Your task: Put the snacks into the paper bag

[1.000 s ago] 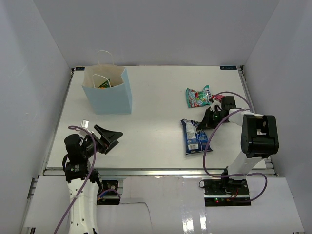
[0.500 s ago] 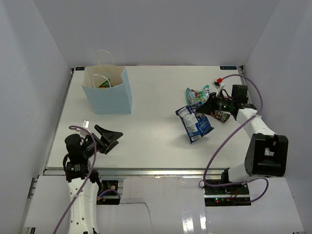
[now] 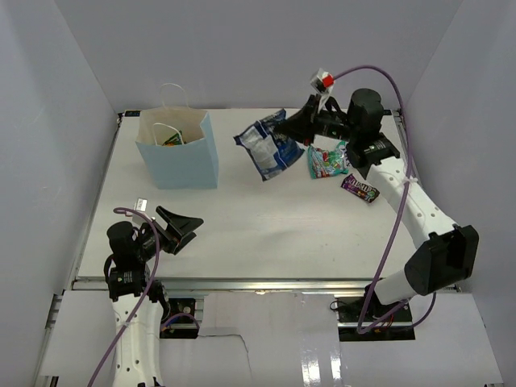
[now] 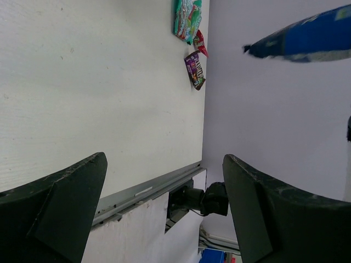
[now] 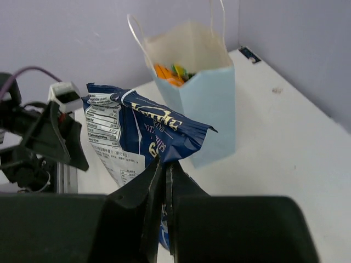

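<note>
My right gripper (image 3: 292, 129) is shut on the blue-white bag (image 3: 266, 146) and holds it in the air, right of the paper bag (image 3: 179, 157). In the right wrist view the blue-white bag (image 5: 137, 137) hangs from my pinched gripper (image 5: 165, 164) in front of the light blue paper bag (image 5: 200, 109), which holds orange and green packets. The teal-red candy bag (image 3: 326, 162) and the dark purple candy pack (image 3: 359, 189) lie on the table at right. They show in the left wrist view too: the candy bag (image 4: 187, 18) and the purple pack (image 4: 194, 70). My left gripper (image 3: 187, 230) is open and empty near the front left.
White walls close in the table (image 3: 258, 226) at the back and both sides. A metal rail (image 3: 258, 282) runs along the front edge. A small white camera sits on the left arm's wrist.
My right gripper has lifted the blue-white bag off the table and carried it up and to the left, towards the paper bag. The left arm has not moved.
</note>
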{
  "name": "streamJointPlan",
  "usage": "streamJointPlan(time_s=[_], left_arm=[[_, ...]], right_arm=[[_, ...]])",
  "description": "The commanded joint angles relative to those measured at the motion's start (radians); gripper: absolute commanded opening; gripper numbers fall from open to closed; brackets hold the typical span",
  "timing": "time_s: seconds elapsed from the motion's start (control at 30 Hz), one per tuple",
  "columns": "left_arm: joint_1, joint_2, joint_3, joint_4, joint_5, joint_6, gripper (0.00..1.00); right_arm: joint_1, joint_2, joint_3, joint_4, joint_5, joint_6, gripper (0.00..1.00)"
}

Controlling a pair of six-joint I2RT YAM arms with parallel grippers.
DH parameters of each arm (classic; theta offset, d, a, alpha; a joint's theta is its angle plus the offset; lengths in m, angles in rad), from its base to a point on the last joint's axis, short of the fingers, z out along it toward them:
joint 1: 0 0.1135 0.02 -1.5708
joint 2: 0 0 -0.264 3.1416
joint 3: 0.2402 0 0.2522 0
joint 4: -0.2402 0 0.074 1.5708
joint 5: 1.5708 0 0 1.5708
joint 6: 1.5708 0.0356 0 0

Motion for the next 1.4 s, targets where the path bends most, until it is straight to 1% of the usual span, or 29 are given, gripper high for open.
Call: streamJointPlan(time_s=[0.0,0.03,0.07,0.1,0.13,0.17,0.2,0.23,0.3,0.33,0.4,0.43,0.53,0.67,0.77,1.0,1.07,1.23,1.27,1.37], left_arm=[[0.004,-0.002,0.03,0.022,0.008,0.01,0.96],[0.004,-0.004,0.03,0.022,0.01,0.01,0.96],[0.004,-0.007,0.029,0.021,0.01,0.01,0.96],[0.002,-0.011,0.029,0.019,0.01,0.008,0.96],[0.004,-0.013,0.029,0.019,0.01,0.008,0.96],[0.002,-0.015,0.029,0.019,0.011,0.008,0.96],[0.004,-0.016,0.029,0.018,0.013,0.008,0.96],[0.004,-0.018,0.029,0.018,0.013,0.008,0.96],[0.002,-0.019,0.032,0.016,0.015,0.01,0.96],[0.002,-0.018,0.033,0.013,0.019,0.013,0.96],[0.004,-0.019,0.036,0.007,0.021,0.017,0.96],[0.002,-0.022,0.035,0.004,0.022,0.017,0.96],[0.002,-0.036,0.021,-0.004,0.025,0.017,0.96],[0.002,-0.047,0.006,-0.005,0.025,0.017,0.96],[0.002,-0.045,-0.003,-0.005,0.024,0.017,0.96],[0.004,-0.044,-0.01,-0.008,0.024,0.022,0.96],[0.002,-0.044,-0.01,-0.008,0.024,0.022,0.96],[0.002,-0.053,-0.002,-0.024,0.021,0.023,0.97],[0.004,-0.053,0.0,-0.027,0.021,0.025,0.96],[0.002,-0.059,0.003,-0.034,0.021,0.025,0.96]], right_arm=[[0.1,0.073,0.228,0.106,0.196,0.085,0.08],[0.122,0.131,0.285,0.102,0.254,0.092,0.08],[0.14,0.162,0.344,0.094,0.28,0.098,0.08],[0.177,0.197,0.463,0.079,0.31,0.101,0.08],[0.195,0.269,0.524,0.074,0.365,0.104,0.08],[0.212,0.306,0.587,0.069,0.392,0.108,0.08],[0.229,0.347,0.708,0.063,0.425,0.115,0.08],[0.264,0.416,0.756,0.075,0.483,0.115,0.08],[0.315,0.466,0.822,0.123,0.552,0.089,0.08],[0.333,0.502,0.833,0.185,0.613,0.075,0.08],[0.372,0.565,0.865,0.236,0.662,0.027,0.08],[0.381,0.59,0.911,0.275,0.688,0.017,0.08],[0.407,0.677,0.997,0.319,0.732,-0.014,0.08],[0.436,0.73,1.011,0.373,0.75,-0.028,0.08],[0.462,0.748,0.978,0.408,0.77,-0.037,0.08],[0.52,0.818,0.973,0.506,0.848,-0.068,0.08],[0.534,0.831,0.972,0.52,0.896,-0.073,0.08],[0.556,0.868,0.964,0.546,0.934,-0.07,0.08],[0.556,0.871,0.962,0.548,0.937,-0.068,0.08],[0.554,0.88,0.941,0.557,0.943,-0.068,0.16]])
